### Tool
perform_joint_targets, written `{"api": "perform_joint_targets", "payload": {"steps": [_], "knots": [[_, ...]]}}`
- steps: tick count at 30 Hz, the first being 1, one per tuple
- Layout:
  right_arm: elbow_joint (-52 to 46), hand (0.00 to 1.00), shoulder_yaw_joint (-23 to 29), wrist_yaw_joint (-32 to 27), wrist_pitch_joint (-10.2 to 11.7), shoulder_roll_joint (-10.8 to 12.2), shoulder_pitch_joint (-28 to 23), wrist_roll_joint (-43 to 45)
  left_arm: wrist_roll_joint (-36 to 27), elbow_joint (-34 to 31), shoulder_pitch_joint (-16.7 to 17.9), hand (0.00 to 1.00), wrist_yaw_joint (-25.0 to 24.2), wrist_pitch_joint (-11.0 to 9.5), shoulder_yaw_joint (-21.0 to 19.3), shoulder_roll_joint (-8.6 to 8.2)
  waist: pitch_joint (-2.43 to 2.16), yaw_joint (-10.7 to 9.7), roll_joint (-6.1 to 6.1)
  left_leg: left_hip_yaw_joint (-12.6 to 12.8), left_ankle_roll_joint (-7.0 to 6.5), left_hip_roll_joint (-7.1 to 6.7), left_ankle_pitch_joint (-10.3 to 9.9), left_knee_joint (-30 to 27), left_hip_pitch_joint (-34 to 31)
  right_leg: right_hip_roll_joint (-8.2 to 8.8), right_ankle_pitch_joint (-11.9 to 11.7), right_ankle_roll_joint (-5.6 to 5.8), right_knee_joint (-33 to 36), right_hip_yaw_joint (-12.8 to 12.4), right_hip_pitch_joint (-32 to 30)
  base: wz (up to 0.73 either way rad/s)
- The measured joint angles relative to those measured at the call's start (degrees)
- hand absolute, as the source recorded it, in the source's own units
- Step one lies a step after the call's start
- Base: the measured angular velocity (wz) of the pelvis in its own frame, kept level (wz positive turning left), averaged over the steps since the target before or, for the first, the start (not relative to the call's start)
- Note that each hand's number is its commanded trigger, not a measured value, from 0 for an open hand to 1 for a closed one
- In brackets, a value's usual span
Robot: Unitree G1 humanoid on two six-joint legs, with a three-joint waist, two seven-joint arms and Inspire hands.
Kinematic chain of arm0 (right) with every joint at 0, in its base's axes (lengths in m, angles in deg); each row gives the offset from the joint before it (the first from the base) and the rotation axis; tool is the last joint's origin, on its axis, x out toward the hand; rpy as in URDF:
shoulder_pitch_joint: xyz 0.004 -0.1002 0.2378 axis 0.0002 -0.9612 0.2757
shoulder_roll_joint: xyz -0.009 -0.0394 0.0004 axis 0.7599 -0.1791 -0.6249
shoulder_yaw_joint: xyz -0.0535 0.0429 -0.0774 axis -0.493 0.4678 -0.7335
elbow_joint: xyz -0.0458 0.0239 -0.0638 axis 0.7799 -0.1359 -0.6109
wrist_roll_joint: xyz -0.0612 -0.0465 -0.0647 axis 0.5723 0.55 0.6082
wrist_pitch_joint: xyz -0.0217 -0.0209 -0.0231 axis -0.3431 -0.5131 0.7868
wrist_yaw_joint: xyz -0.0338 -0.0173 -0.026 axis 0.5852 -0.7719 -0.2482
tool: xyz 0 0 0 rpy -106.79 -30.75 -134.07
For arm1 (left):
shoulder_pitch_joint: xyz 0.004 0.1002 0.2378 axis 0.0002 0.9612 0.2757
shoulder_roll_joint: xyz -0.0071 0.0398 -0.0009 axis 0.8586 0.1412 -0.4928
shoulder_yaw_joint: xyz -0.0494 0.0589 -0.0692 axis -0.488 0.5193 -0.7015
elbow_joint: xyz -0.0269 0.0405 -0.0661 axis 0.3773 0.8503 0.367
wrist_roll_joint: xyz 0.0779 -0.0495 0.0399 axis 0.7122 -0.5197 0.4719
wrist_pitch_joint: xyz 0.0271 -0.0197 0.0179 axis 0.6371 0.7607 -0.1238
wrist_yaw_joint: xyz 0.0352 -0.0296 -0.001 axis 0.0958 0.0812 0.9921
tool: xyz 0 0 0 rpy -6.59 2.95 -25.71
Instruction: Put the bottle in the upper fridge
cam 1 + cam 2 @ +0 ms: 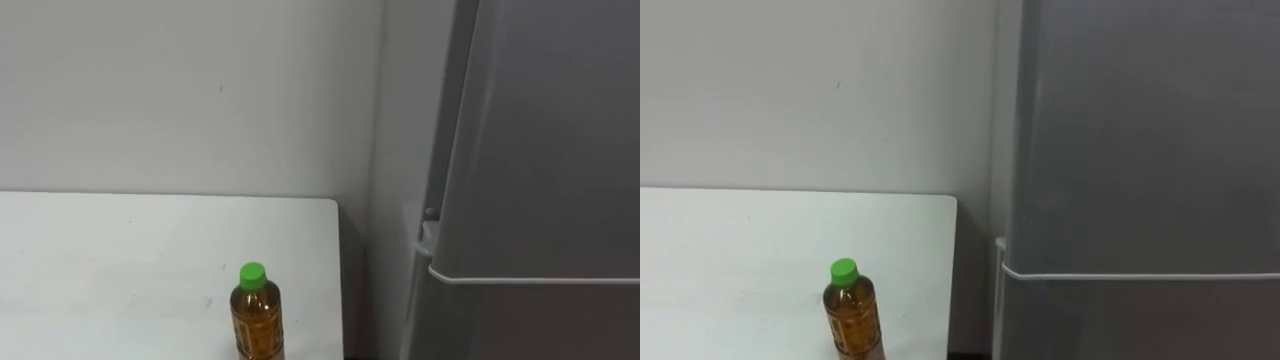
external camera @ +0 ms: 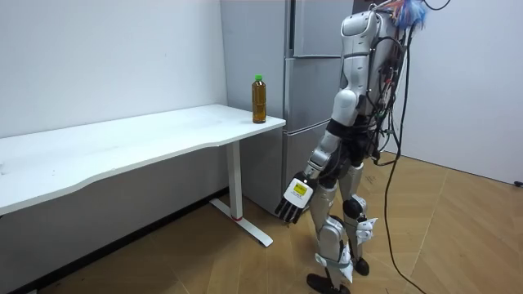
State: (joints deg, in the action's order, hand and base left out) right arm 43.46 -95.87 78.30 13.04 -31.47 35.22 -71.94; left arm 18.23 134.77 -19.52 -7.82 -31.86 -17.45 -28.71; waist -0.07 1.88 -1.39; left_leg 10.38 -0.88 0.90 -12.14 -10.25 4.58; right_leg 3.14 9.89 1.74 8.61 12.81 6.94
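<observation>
Bottle [image 1: 256, 314] upright on table [image 1: 120, 262] beside fridge [image 1: 545, 170]

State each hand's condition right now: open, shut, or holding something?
Left hand: open, fingers relaxed, holding nothing, hanging down.
Right hand: cannot be told.

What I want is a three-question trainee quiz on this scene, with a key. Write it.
1. True or false: the green-capped bottle lies on its side.
2. Where does it stand? A) on the white table, at the end beside the fridge B) on the floor C) inside the fridge
3. Fill in: the fridge's doors are ____.
Key: 1 false; 2 A; 3 shut.
</observation>
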Motion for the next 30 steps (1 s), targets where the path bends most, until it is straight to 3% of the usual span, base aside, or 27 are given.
{"api": "perform_joint_targets", "payload": {"steps": [11, 17, 20, 22, 24, 30], "knots": [[-0.36, 0.00, 2.91, 0.42, -0.14, -0.01, -0.33, 0.73, -6.88, -0.06, 1.66, 0.00, 0.11, 1.73, -5.68, -0.11, 0.02, 0.19, 0.74, -0.07, 0.01, 0.16, -0.03, -0.36, -0.05, 0.00, -0.01, -0.01, 0.04, -0.05, 0.25, 0.00], [-0.20, 0.00, 5.57, 0.59, -0.42, -0.38, -0.42, 2.30, -7.47, -0.43, -0.02, 0.00, 2.45, 2.16, -12.45, 0.17, 0.11, 0.55, 1.96, -0.26, 0.05, 0.38, -0.10, -0.76, 0.20, -0.03, -0.08, -0.14, 0.04, -0.02, 1.13, 0.01], [-0.24, 0.00, 6.50, 0.60, -0.45, -0.80, -0.71, 2.29, -8.84, -5.77, -0.54, 0.00, 5.25, 2.63, -16.05, 0.41, 0.24, 1.10, 2.92, -0.36, 0.05, 0.36, -0.10, -1.03, 0.11, -0.01, -0.10, -0.17, 0.11, 0.02, 1.23, 0.00], [-0.28, 0.00, 7.16, 0.62, -0.42, -1.11, -1.14, 2.28, -12.25, -10.79, -0.64, 0.00, 7.22, 1.53, -17.10, 0.85, 0.55, 1.61, 3.25, -0.31, 0.05, 0.34, -0.09, -1.03, 0.46, -0.02, -0.10, -0.17, 0.13, -0.07, 1.18, 0.00], [-0.49, 0.00, 7.89, 0.63, -0.41, -1.24, -1.30, 2.46, -14.11, -12.93, -0.83, 0.00, 8.79, 1.33, -18.15, 1.17, 0.41, 1.54, 3.88, -0.21, 0.04, 0.18, -0.10, -0.92, 0.63, 0.01, -0.07, -0.17, 0.01, -0.10, 1.26, 0.00], [-1.72, 0.00, 8.37, 0.33, -0.43, -1.38, -1.58, 3.09, -16.18, -22.21, -1.90, 0.00, 14.38, 0.76, -19.53, 2.18, 0.19, 1.48, 3.63, -0.27, 0.06, 0.02, -0.07, -1.26, 0.13, -0.03, 0.09, -0.31, -0.27, -0.25, 0.87, 0.00]]}}
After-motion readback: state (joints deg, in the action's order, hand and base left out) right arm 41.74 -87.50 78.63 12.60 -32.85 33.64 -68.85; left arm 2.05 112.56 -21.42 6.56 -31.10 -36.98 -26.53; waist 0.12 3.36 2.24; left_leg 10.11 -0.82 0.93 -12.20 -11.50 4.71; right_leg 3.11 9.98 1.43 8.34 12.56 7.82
